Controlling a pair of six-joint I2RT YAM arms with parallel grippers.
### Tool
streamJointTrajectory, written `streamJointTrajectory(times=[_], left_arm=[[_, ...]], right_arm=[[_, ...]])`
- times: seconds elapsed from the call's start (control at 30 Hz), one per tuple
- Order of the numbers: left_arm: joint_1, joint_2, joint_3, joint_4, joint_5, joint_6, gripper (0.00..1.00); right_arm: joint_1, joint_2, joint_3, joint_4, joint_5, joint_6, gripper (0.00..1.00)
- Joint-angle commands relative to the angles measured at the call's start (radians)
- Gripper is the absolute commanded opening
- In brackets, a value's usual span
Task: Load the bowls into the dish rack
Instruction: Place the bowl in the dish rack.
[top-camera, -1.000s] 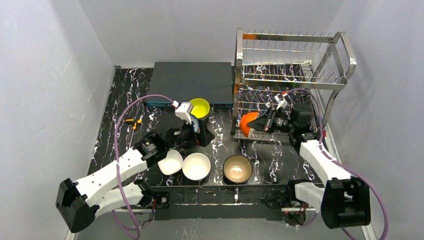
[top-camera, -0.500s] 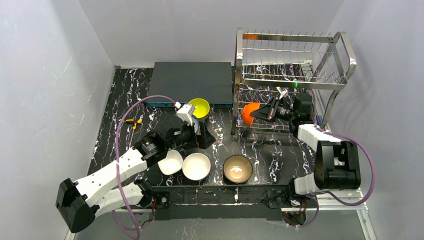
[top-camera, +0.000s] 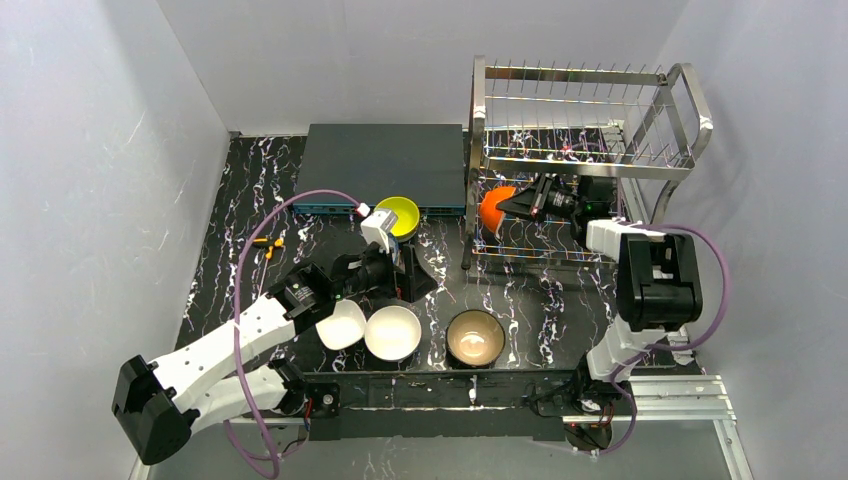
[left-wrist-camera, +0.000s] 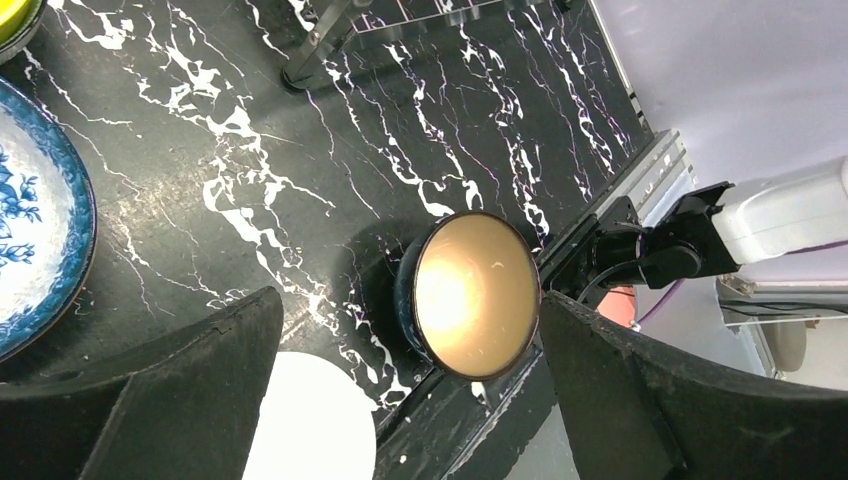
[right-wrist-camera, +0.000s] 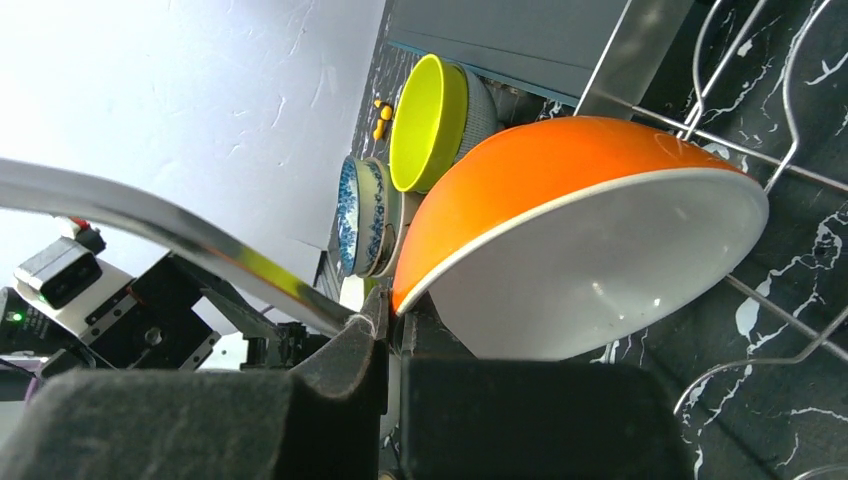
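My right tool (top-camera: 522, 206) grips the orange bowl (top-camera: 492, 210) by its rim, tilted inside the dish rack (top-camera: 600, 168), at the lower tier's left end. My left tool (left-wrist-camera: 410, 395) gapes over the table, behind and to the left of the tan bowl (left-wrist-camera: 472, 295).

Black, white-veined table (left-wrist-camera: 200, 150): dark-rimmed tan bowl (left-wrist-camera: 475, 295) upright near the edge rail; white bowl (left-wrist-camera: 310, 420) near it at the bottom, partly cut off; blue-patterned bowl (left-wrist-camera: 30, 240) at the left edge; sliver of yellow-green bowl (left-wrist-camera: 12, 15) in the top-left corner; rack leg (left-wrist-camera: 318, 38) at the top. Left gripper (left-wrist-camera: 408, 310) spread wide and holding nothing, black fingers (left-wrist-camera: 180, 400) at both lower corners. White arm (left-wrist-camera: 790, 210) beyond the table edge, right.
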Motion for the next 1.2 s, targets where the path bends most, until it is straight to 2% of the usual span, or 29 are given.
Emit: streamJointTrajectory(times=[0.0, 0.4, 1.17], left_arm=[[0.006, -0.005, 0.021, 0.007, 0.039, 0.018, 0.98], [0.006, 0.016, 0.030, 0.010, 0.092, 0.024, 0.98], [0.006, 0.077, 0.057, 0.003, 0.104, 0.009, 0.98]], right_arm=[[-0.002, 0.053, 0.098, 0.105, -0.054, 0.046, 0.01], [0.000, 0.220, 0.301, 0.145, -0.085, 0.181, 0.01], [0.034, 0.436, 0.495, 0.349, -0.116, 0.431, 0.01]])
